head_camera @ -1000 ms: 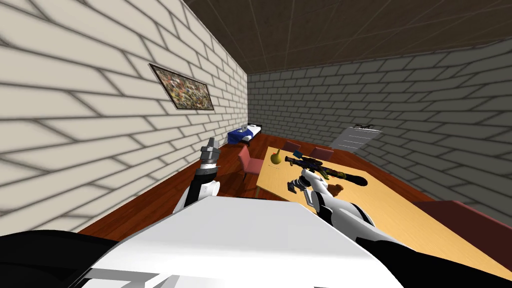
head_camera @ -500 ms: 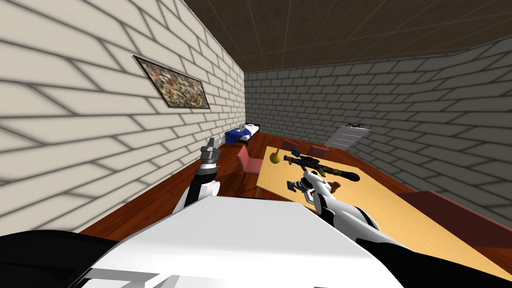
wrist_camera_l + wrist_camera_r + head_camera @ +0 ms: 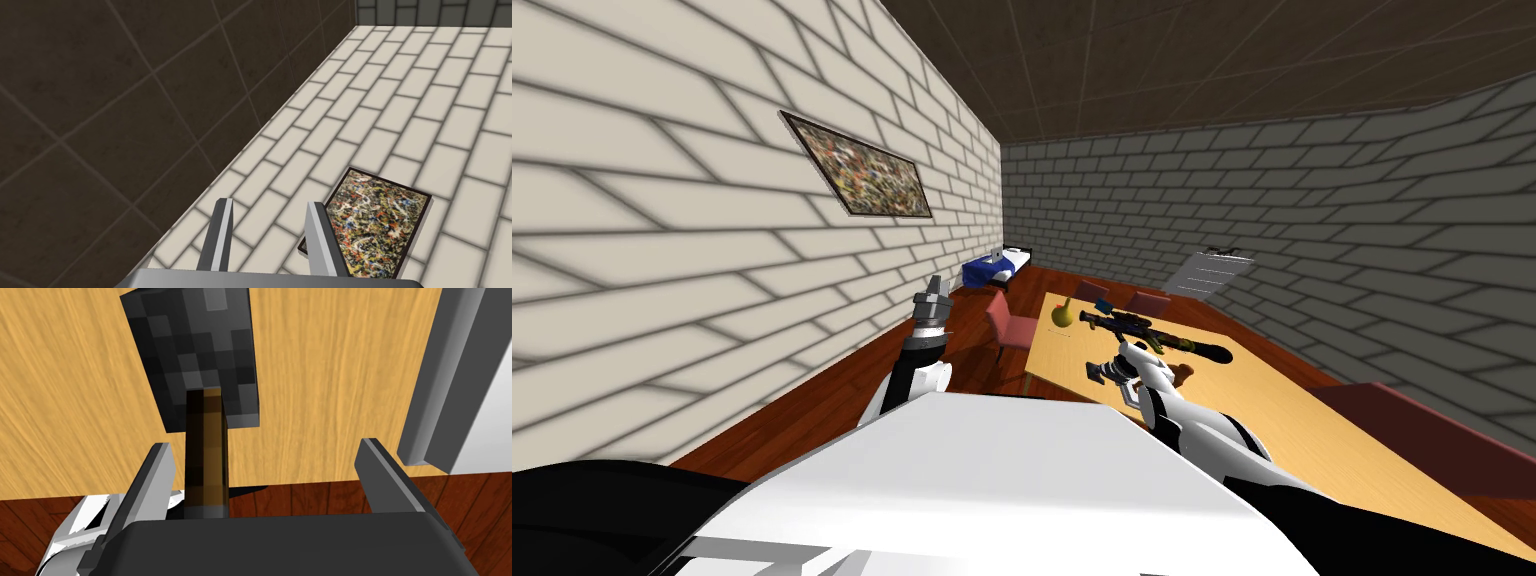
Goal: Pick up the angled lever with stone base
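The lever [image 3: 200,388] has a dark grey, blocky stone base with a brown stick rising from it. It stands on the wooden table [image 3: 320,388] near the table's edge. My right gripper [image 3: 264,448] is open just above it, and the stick [image 3: 205,453] lies between the fingers, close to one finger [image 3: 155,478]. In the head view the right gripper [image 3: 1110,370] hangs over the table's near left part. My left gripper [image 3: 269,204] is open and holds nothing. It is raised beside the left wall [image 3: 932,298].
On the table [image 3: 1292,410] beyond my right hand lie a long dark gun-like object [image 3: 1157,340], a yellow pear-shaped thing [image 3: 1061,315] and a small blue block [image 3: 1104,304]. Red chairs [image 3: 1009,322] stand along the table's left and far sides. A blue bed [image 3: 997,268] is in the far corner.
My head view swung a little about a second ago, shifting the wall picture and the table. Both arms and the lever have stayed where they were.
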Controlling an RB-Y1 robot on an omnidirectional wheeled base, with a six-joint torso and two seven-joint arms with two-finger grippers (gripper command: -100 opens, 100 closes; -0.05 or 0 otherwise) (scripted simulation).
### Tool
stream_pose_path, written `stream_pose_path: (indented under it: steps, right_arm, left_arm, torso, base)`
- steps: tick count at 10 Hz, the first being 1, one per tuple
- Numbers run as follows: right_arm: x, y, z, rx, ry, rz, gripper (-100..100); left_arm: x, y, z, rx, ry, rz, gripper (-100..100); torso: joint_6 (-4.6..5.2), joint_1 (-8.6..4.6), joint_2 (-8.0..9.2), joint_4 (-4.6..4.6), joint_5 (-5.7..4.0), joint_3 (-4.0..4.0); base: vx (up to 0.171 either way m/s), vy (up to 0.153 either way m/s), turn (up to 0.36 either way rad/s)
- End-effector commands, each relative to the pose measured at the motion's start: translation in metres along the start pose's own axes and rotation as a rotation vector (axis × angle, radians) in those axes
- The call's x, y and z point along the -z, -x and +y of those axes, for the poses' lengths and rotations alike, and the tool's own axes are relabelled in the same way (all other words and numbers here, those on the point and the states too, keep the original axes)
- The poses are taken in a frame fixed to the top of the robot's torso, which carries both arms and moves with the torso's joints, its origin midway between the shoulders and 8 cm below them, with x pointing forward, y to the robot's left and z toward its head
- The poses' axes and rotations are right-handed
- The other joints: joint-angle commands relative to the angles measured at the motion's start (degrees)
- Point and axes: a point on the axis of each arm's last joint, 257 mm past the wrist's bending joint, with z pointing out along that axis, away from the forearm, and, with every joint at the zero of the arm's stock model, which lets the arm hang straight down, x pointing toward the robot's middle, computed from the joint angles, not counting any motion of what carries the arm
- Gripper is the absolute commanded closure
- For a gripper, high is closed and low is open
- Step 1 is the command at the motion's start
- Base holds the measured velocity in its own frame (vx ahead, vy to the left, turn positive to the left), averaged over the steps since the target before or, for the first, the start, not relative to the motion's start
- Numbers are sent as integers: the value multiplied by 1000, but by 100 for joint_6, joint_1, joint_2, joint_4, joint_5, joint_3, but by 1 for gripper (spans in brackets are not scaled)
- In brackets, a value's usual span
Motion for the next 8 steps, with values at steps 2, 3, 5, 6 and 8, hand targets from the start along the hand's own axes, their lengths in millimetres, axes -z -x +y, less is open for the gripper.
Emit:
stream_pose_path:
  steps: [2, 3, 5, 6, 8]
  right_arm:
    - [-10, 6, -1, 6, 0, 0, -100]
    - [-15, 10, -1, 9, 1, 0, -100]
    - [-19, 13, -3, 10, 0, -3, -100]
    - [-20, 13, -2, 11, 1, 0, 100]
    - [-20, 12, -5, 13, -3, 1, 100]
  left_arm:
    - [0, 0, 0, 0, 0, 0, 0]
    - [0, 0, 0, 0, 0, 0, 0]
    - [0, 0, 0, 0, 0, 0, 0]
    - [0, 0, 0, 0, 0, 0, 0]
    - [0, 0, 0, 0, 0, 0, 0]
  torso:
    - [1, 1, 0, 0, 0, 0]
    - [3, 7, -1, -1, 0, -1]
    - [2, 9, -2, -1, 1, -1]
    - [1, 6, -1, 0, 2, -1]
    - [15, -13, -1, -7, 0, -4]
  base:
    - [0, 0, -1]
    - [6, 19, -54]
    - [2, 5, -15]
    - [0, 0, 0]
    - [-1, -1, -6]
